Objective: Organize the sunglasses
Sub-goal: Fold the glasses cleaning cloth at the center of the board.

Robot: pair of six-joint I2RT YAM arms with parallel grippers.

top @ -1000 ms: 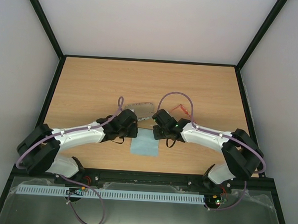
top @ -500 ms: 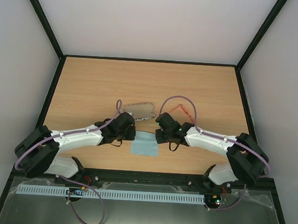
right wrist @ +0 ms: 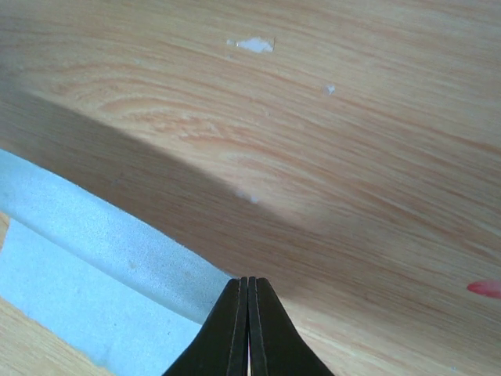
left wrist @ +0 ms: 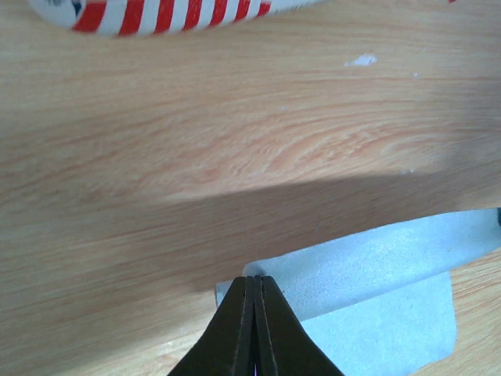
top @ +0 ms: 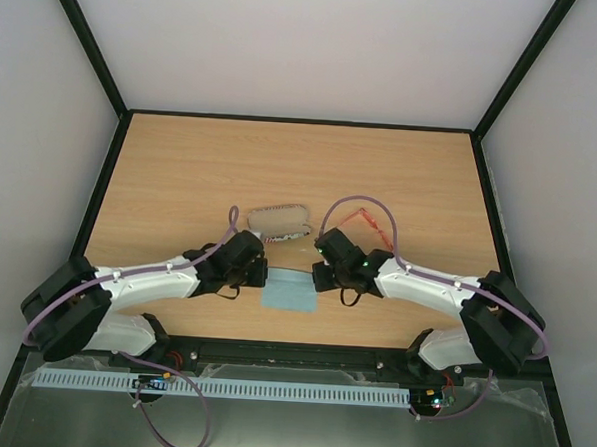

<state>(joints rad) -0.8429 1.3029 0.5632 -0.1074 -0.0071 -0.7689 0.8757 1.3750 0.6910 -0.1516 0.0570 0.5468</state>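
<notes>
The light blue cloth [top: 288, 293] lies near the front middle of the table. Its far edge is lifted and folded toward me. My left gripper [top: 262, 274] is shut on the cloth's far left corner [left wrist: 266, 270]. My right gripper [top: 318, 275] is shut on its far right corner [right wrist: 211, 282]. The red-orange sunglasses [top: 365, 223] lie on the table behind the right gripper. Only a red tip of them [right wrist: 484, 288] shows in the right wrist view. The flag-print case [top: 279, 220] lies behind the left gripper, and its striped edge [left wrist: 172, 12] shows in the left wrist view.
The wooden table [top: 181, 167] has a black frame round it and grey walls on three sides. Purple cables loop above both wrists.
Both grippers have moved toward the near edge, drawing the cloth's far edge back over itself. The case now shows fully behind them.
</notes>
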